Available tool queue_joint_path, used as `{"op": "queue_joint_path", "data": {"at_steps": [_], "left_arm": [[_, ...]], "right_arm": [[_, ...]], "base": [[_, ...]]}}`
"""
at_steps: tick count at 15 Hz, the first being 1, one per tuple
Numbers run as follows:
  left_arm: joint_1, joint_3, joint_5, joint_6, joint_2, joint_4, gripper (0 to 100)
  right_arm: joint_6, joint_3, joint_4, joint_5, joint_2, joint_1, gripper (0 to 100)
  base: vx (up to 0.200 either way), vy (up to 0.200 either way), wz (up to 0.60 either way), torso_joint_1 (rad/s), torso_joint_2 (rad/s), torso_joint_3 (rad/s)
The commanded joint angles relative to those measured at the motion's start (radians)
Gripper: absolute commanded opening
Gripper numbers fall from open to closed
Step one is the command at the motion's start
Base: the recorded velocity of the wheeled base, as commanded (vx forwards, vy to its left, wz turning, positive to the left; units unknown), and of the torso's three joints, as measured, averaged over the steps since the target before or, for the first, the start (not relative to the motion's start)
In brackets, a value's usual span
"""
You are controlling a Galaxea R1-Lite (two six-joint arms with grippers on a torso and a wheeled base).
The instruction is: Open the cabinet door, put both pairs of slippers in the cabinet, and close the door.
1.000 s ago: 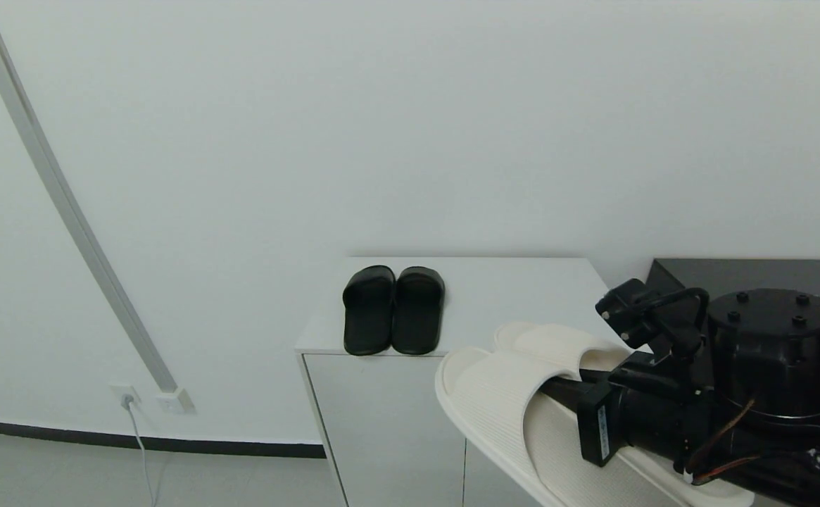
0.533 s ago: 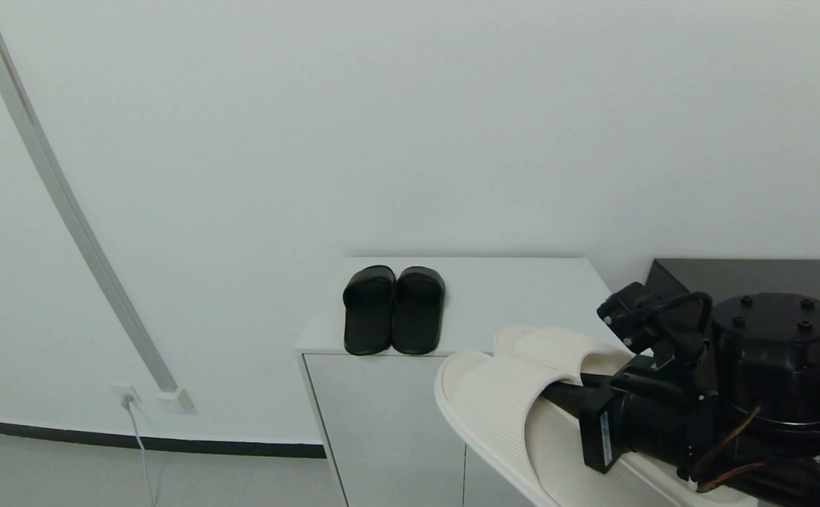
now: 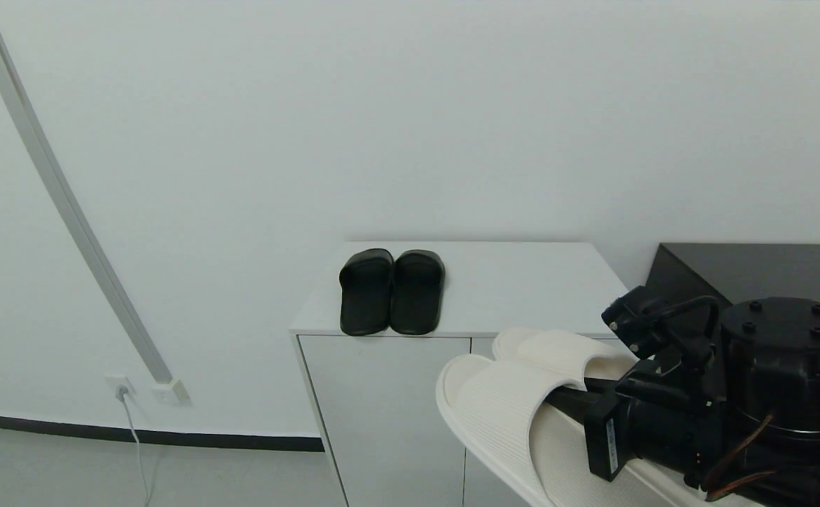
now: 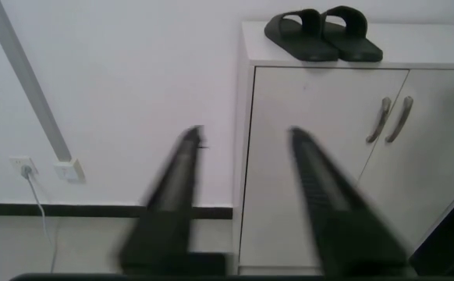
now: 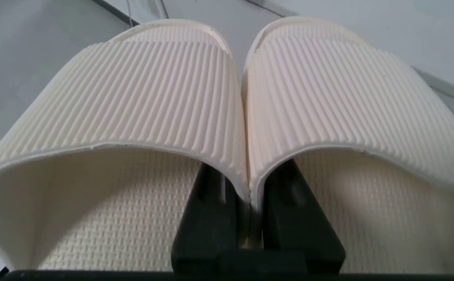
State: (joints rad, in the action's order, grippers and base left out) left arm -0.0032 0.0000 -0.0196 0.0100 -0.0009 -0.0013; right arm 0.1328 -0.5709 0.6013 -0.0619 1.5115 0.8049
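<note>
The right gripper (image 5: pixel 246 204) is clamped on the 2 touching inner strap walls of the cream ribbed foam slippers (image 5: pixel 164 94), which jut ahead of it and look light, soft and probably floppy, so that central pinch suits.

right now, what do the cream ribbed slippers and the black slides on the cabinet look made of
The cream ribbed slippers: probably soft foam or fabric, matte; fine ridges, pebbled insoles. The black slides: likely moulded rubber, smooth with faint sheen.
</note>
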Motion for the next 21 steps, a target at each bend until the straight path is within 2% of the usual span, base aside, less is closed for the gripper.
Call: {"op": "queue_joint_path", "data": {"at_steps": [1, 12, 21], "left_arm": [[0.0, 0.0, -0.002, 0.001, 0.001, 0.0, 100], [0.0, 0.0, -0.002, 0.001, 0.001, -0.002, 100], [0.0, 0.0, -0.002, 0.001, 0.001, 0.0, 100]], "right_arm": [[-0.001, 0.002, 0.0, -0.001, -0.002, 0.0, 0], [-0.002, 0.019, -0.001, -0.003, -0.007, 0.008, 0], [-0.021, 0.029, 0.0, -0.003, -0.01, 0.008, 0]], "base": [[0.0, 0.0, 0.0, -0.188, 0.43, 0.242], [0.0, 0.0, 0.0, -0.216, 0.54, 0.316], [0.0, 0.0, 0.0, -0.16, 0.49, 0.326]]}}
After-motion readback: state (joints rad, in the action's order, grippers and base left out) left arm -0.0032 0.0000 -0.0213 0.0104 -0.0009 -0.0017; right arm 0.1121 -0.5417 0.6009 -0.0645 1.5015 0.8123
